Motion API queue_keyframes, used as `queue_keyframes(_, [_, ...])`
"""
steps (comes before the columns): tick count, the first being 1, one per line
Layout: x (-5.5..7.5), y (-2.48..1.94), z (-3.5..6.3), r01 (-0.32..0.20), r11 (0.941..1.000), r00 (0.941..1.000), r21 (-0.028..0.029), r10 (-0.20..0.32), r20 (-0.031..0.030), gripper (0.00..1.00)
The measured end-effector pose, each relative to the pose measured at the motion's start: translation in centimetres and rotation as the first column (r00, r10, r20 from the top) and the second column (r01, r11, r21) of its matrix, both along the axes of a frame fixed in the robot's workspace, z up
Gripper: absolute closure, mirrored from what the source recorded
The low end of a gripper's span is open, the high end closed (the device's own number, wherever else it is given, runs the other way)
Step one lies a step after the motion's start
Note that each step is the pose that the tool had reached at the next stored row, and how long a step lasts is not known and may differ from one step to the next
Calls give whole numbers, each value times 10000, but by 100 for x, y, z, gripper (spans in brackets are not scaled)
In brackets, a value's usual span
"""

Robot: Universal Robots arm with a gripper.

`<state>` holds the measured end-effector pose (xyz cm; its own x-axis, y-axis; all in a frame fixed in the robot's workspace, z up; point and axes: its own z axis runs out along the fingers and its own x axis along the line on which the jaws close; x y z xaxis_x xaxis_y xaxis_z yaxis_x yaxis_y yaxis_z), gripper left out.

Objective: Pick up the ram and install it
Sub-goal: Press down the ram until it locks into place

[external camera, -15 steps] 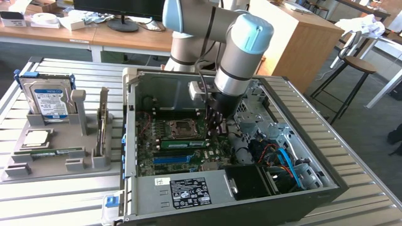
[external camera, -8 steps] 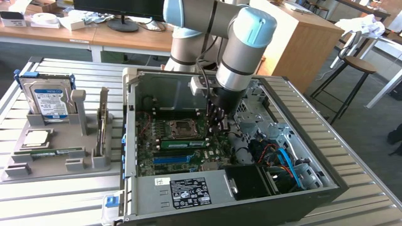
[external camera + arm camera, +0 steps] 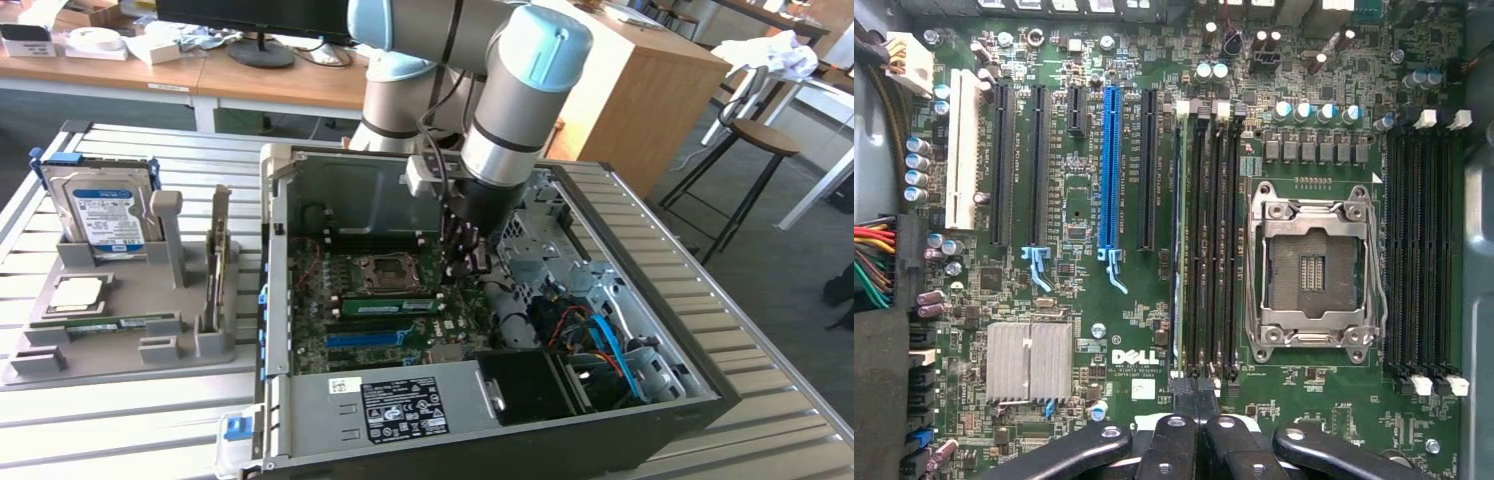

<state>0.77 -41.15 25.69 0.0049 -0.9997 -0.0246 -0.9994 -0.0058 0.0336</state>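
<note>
- Green ram [image 3: 390, 304] seated on edge in a motherboard [image 3: 1104, 330] slot, beside the CPU socket [image 3: 1314, 272].
- Gripper [image 3: 1194, 425] above it, fingers closed together, empty.
- Case [image 3: 627, 420] lies open on the slatted table [image 3: 120, 430].

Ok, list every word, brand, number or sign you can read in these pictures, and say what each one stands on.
"DELL": white print on the motherboard, beside the silver heatsink.
Lines under that logo: too small to read.
Black label on the power supply: symbols and print, blurred.
Label on the hard drive in the grey holder: blurred.
Label on the ram seated in its slot: unreadable.
</note>
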Motion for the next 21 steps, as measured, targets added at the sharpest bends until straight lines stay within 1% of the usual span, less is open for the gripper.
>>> queue_keyframes(5, [-14, -1, 1, -2, 10000, 10000, -2, 2, 0, 90])
queue_keyframes(21, [-313, 0, -3, 90, 10000, 10000, 3, -90, 1, 90])
